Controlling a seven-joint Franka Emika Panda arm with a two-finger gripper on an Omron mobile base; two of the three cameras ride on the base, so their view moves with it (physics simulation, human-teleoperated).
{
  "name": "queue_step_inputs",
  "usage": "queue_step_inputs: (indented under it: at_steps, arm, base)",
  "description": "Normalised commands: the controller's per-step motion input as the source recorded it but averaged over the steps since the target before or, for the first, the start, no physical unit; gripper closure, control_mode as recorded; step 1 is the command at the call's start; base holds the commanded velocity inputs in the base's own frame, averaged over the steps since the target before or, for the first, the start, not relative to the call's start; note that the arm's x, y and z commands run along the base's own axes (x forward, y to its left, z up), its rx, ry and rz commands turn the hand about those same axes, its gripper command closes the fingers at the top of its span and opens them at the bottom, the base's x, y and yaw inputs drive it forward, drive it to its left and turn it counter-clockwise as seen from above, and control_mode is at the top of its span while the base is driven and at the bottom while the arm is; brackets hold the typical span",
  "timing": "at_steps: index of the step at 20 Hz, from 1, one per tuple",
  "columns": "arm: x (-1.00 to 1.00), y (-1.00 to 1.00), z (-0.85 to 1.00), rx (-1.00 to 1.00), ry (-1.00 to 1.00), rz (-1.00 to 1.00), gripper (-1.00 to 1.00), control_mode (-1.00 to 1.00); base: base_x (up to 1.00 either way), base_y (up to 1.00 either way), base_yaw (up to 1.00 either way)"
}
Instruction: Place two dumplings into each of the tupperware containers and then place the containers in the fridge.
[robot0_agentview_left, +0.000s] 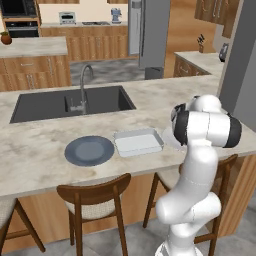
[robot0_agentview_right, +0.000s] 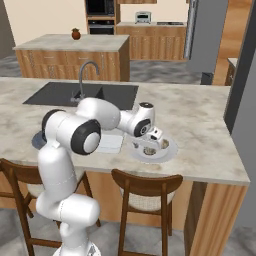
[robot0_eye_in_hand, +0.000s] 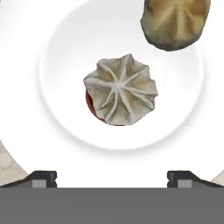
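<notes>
Hovering over a white plate (robot0_eye_in_hand: 57, 144), with the gripper (robot0_eye_in_hand: 112, 177) spread wide and holding nothing, fingertips (robot0_eye_in_hand: 43, 177) showing at 7 and 5 o'clock of the hand view. Sitting at the plate's centre: a pleated dumpling (robot0_eye_in_hand: 120, 89), pale beige, folds gathering to a star-shaped knot, a sliver of red showing under its 8 o'clock edge. Lying toward 1 o'clock of it, apart: a second dumpling (robot0_eye_in_hand: 175, 22), darker tan, cut off by the frame. Resting on the marble counter (robot0_agentview_left: 35, 150) in the left base view: a shallow rectangular tupperware container (robot0_agentview_left: 138, 141), whitish and translucent, round-cornered, just beside a round blue-grey plate (robot0_agentview_left: 89, 150) at its 9 o'clock. Standing past the counter, at 12 o'clock: the tall grey fridge (robot0_agentview_left: 150, 30).
</notes>
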Motion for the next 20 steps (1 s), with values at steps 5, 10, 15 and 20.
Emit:
queue_step_inputs:
  at_steps: [5,10,15,20]
  arm:
    - [0.47,-0.08,-0.31,0.00,-0.06,0.00,-1.00,-1.00]
    - [0.63,-0.01,-0.20,0.00,0.00,0.00,-1.00,-1.00]
    - [0.25,-0.35,-0.25,0.00,0.04,-0.03,-1.00,-1.00]
    - [0.10,-0.12,-0.61,0.00,0.11,-0.03,-1.00,-1.00]
  base:
    - [0.00,0.00,0.00]
    - [0.00,0.00,0.00]
    - [0.00,0.00,0.00]
    - [0.00,0.00,0.00]
